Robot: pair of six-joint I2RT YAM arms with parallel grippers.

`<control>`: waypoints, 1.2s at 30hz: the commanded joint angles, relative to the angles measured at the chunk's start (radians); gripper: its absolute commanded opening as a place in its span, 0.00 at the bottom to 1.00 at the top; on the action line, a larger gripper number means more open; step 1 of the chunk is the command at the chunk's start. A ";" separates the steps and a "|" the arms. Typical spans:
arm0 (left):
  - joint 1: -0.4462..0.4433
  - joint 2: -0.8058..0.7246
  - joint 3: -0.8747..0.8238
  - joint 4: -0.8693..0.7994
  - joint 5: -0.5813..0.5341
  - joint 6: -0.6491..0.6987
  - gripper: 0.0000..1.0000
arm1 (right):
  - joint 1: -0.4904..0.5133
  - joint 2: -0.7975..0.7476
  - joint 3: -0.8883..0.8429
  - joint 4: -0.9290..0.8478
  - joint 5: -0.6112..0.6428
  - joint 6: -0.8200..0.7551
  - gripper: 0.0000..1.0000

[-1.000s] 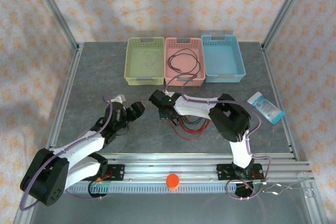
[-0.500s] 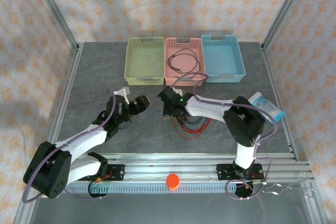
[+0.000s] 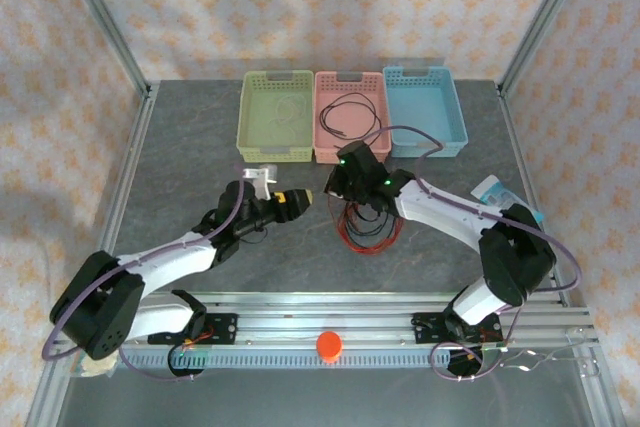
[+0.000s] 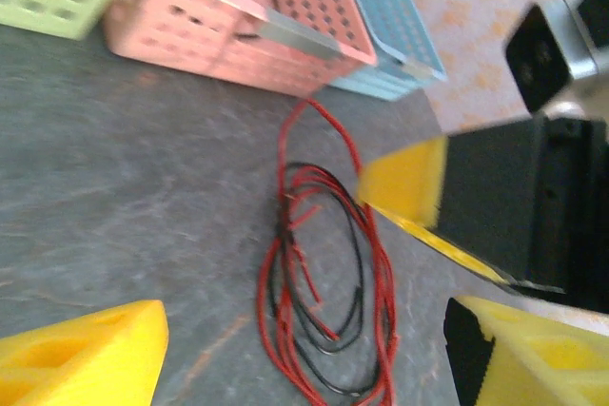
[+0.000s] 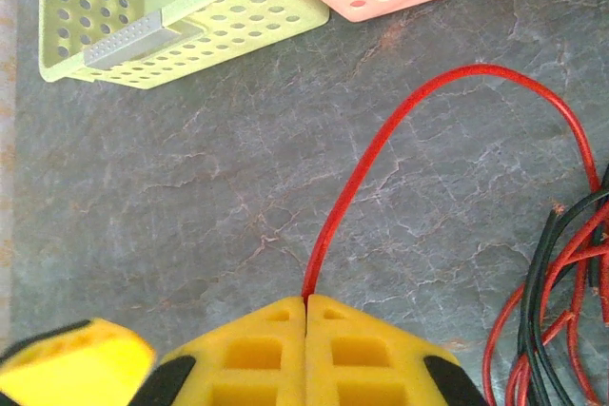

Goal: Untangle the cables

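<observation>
From the near edge of the grey stone-patterned table (image 3: 180, 147), the left arm stretches low, forward and to the right. Its left gripper (image 3: 297, 200) has yellow fingers spread apart, holding nothing. The right arm extends left, its right gripper (image 5: 304, 303) pinched together on one red strand of the tangled red and black wire cables (image 3: 368, 229) lying beside it. Beyond stand a green plastic basket (image 3: 275, 154), a pink plastic basket (image 3: 352, 155) and a blue plastic basket (image 3: 426, 147).

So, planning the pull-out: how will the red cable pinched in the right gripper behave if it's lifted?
Probably floppy: the red cable arcs loosely from the shut right gripper. Likely light, since it is so thin. It may drag the red-and-black tangle along, because it runs into it.
</observation>
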 commanded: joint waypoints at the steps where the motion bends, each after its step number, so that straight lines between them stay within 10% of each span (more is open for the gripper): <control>1: -0.032 0.054 0.035 0.136 0.072 0.023 0.76 | -0.020 -0.044 -0.022 0.051 -0.055 0.036 0.00; 19: -0.121 0.299 0.161 0.235 0.120 0.018 0.38 | -0.055 -0.120 -0.079 0.097 -0.117 0.084 0.00; 36: -0.122 0.252 0.317 -0.086 0.015 0.201 0.00 | -0.060 -0.228 -0.032 -0.012 0.047 0.014 0.01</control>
